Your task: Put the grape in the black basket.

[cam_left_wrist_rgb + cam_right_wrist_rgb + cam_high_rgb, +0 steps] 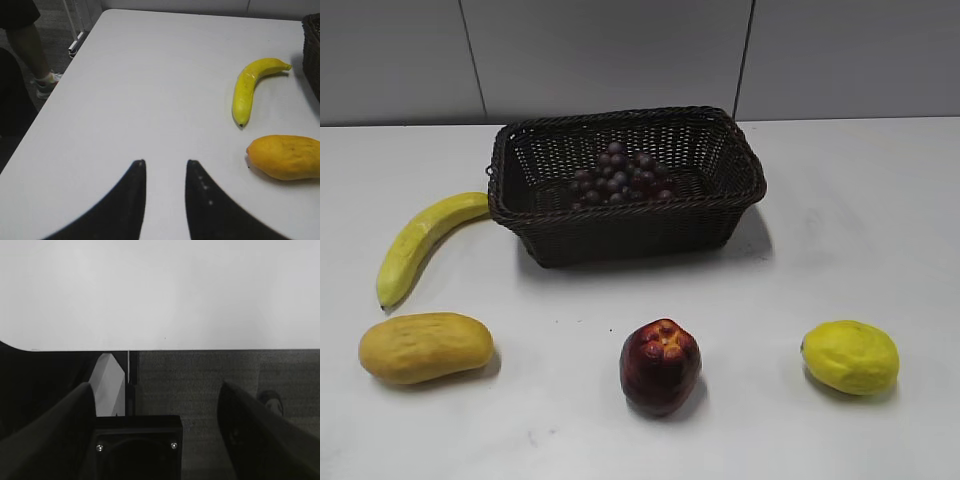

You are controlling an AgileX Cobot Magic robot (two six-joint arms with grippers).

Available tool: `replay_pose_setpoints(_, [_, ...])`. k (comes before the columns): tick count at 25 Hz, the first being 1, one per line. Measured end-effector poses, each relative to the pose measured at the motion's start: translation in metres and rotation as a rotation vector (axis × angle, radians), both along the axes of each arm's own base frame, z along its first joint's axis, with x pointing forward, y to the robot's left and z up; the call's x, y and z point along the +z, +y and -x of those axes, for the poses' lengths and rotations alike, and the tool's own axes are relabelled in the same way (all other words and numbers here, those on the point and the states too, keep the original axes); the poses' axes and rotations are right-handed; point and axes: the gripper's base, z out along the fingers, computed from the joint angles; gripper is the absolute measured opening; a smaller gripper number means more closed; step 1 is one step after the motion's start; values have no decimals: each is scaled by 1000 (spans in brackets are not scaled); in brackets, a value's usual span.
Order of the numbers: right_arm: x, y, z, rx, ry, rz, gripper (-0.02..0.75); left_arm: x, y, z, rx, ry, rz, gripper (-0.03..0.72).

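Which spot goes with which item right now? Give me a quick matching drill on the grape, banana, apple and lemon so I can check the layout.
Things:
1. grape
2. banana
3. apple
4. lemon

Places, as the exterior view shows them:
A. front right of the table
B. inside the black basket
C. left of the basket, one end close to its side
D. front middle of the table, in front of the basket

Pairs: 1-B, 2-C, 3-D, 4-A
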Motion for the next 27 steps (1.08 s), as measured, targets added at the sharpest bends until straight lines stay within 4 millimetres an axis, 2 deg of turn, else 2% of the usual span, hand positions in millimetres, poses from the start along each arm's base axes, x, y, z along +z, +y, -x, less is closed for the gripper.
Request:
replay_pose_setpoints(14, [30, -2, 50, -1, -404, -21, 572, 0, 0, 0, 0, 0, 0, 217])
replay_pose_setpoints(22, [38, -4, 78, 0, -588, -30, 572, 0, 0, 0, 0, 0, 0, 217])
replay_pose_setpoints(27, [41, -5, 102, 0, -743, -37, 572, 0, 0, 0, 0, 0, 0, 217])
